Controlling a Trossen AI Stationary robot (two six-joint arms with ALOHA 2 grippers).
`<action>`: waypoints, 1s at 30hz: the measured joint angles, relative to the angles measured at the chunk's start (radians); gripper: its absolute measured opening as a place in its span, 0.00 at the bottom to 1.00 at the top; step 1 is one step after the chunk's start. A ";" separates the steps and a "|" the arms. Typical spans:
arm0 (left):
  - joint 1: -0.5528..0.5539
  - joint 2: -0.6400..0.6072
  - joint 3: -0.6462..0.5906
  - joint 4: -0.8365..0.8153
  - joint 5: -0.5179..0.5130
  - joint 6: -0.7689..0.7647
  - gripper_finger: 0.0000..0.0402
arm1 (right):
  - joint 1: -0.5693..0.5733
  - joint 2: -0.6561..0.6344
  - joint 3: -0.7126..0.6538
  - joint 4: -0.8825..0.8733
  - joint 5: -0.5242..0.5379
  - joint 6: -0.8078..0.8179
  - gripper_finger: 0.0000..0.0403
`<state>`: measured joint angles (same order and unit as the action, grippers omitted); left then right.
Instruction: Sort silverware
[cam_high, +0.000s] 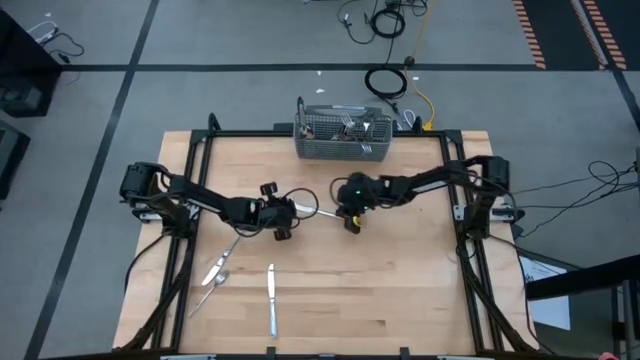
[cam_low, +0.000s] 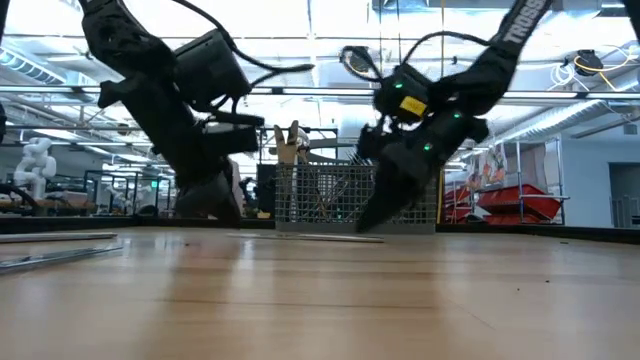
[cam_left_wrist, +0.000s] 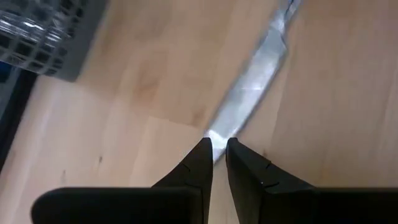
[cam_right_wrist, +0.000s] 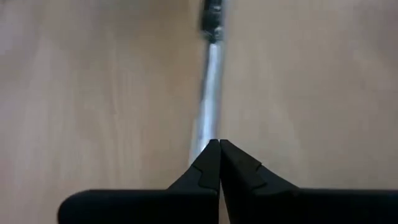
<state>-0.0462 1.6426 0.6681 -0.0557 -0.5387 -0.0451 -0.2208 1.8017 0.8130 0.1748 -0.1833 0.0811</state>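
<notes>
Both grippers positioned at one knife at table centre.

High view: the left gripper (cam_high: 290, 212) and right gripper (cam_high: 350, 222) are seen at opposite ends of a knife (cam_high: 322, 212); further silverware (cam_high: 220, 268) lies near the front-left, and a basket (cam_high: 345, 137) at the far edge. Left wrist view: narrowly parted jaws over the blade (cam_left_wrist: 249, 93). Right wrist view: jaws closed, apparently above the handle (cam_right_wrist: 206, 118).

White lettering on right arm (cam_low: 520, 25), apparently TROSSEN

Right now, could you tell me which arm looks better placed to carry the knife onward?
Hard to call: both the left gripper and the right gripper are over opposite ends of the knife. The right is probably better, being nearer the basket.
</notes>
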 joint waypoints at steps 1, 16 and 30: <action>0.001 -0.005 0.002 0.004 -0.003 -0.002 0.14 | 0.002 0.019 0.027 -0.005 -0.006 -0.006 0.00; 0.036 0.031 -0.046 0.100 0.069 -0.121 0.14 | 0.000 0.242 0.243 0.001 -0.160 0.025 0.00; 0.040 0.070 -0.053 0.187 0.094 -0.165 0.14 | 0.076 0.148 0.240 -0.012 0.001 -0.057 0.37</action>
<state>-0.0059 1.7126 0.6151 0.1312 -0.4442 -0.2099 -0.1451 1.9500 1.0527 0.1627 -0.1822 0.0242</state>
